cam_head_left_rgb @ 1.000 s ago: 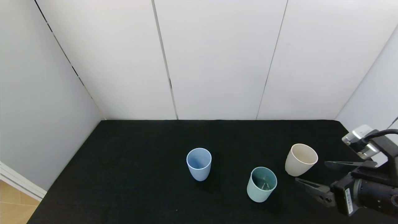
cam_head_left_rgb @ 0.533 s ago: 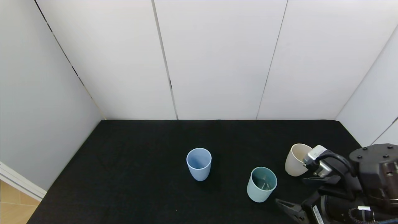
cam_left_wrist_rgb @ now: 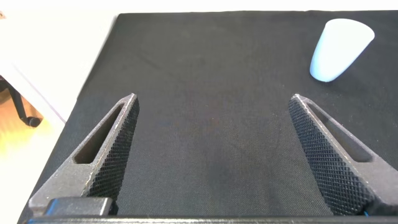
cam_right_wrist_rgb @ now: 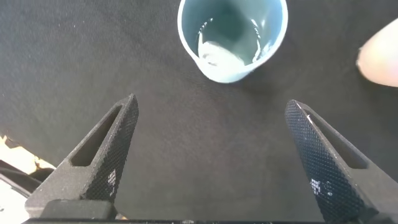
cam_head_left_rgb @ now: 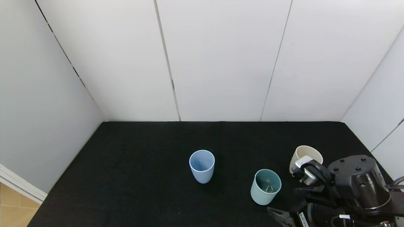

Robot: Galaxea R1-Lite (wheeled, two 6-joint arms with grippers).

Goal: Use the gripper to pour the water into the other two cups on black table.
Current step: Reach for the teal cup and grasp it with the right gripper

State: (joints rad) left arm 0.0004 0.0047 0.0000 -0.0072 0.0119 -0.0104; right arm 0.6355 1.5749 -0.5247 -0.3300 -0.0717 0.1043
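The light blue cup (cam_head_left_rgb: 202,165) stands upright mid-table on the black table (cam_head_left_rgb: 135,157). The cream-beige cup (cam_head_left_rgb: 305,152) stands at the right, its lower part hidden by my right arm. The teal-green cup (cam_head_left_rgb: 265,186) stands between them, nearer the front. My right gripper (cam_head_left_rgb: 282,200) is open and empty, just right of the teal cup and apart from it. In the right wrist view the teal cup (cam_right_wrist_rgb: 232,37) lies ahead of the open gripper (cam_right_wrist_rgb: 211,102), with water (cam_right_wrist_rgb: 217,53) glinting inside. My left gripper (cam_left_wrist_rgb: 212,98) is open and empty over bare table.
White panel walls (cam_head_left_rgb: 221,63) enclose the table at the back and sides. The light blue cup (cam_left_wrist_rgb: 339,46) shows far off in the left wrist view. The cream cup (cam_right_wrist_rgb: 382,53) shows at the edge of the right wrist view. The table's left edge (cam_head_left_rgb: 63,176) drops to the floor.
My right arm has swung in from the right edge toward the teal cup and now covers part of the cream cup. The cups have not moved.
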